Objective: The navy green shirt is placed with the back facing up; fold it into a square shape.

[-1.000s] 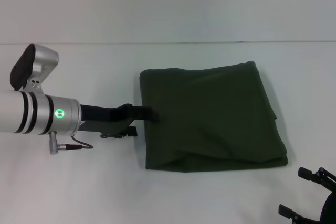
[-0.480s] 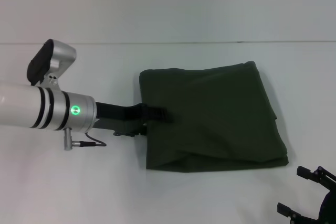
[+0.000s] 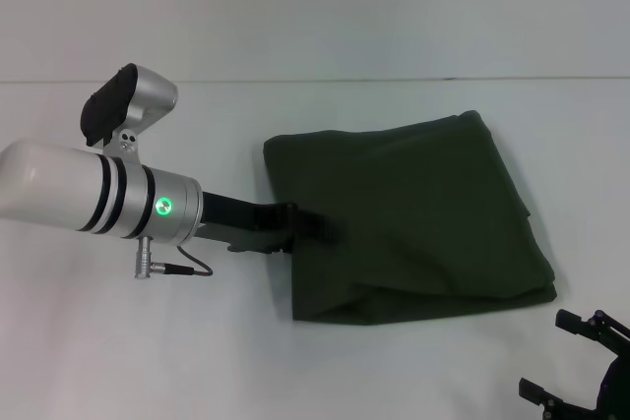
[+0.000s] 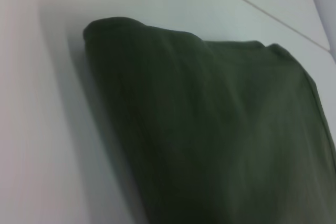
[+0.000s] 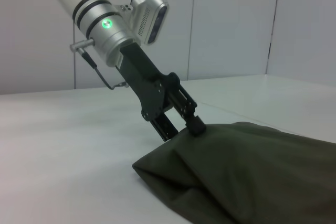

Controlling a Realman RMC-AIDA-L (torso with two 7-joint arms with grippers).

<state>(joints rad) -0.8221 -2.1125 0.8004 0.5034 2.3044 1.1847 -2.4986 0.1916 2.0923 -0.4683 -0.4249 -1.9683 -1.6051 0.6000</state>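
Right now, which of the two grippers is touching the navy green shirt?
The left gripper: its fingers press on the left edge of the navy green shirt. The right gripper sits apart, at the near right corner, off the cloth.

plain white table (image 3: 295,371), pale wall (image 3: 315,7) behind

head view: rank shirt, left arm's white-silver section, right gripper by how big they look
1. navy green shirt
2. left arm's white-silver section, though nearer the camera
3. right gripper, only partly in frame at the corner, so its real size is unsure
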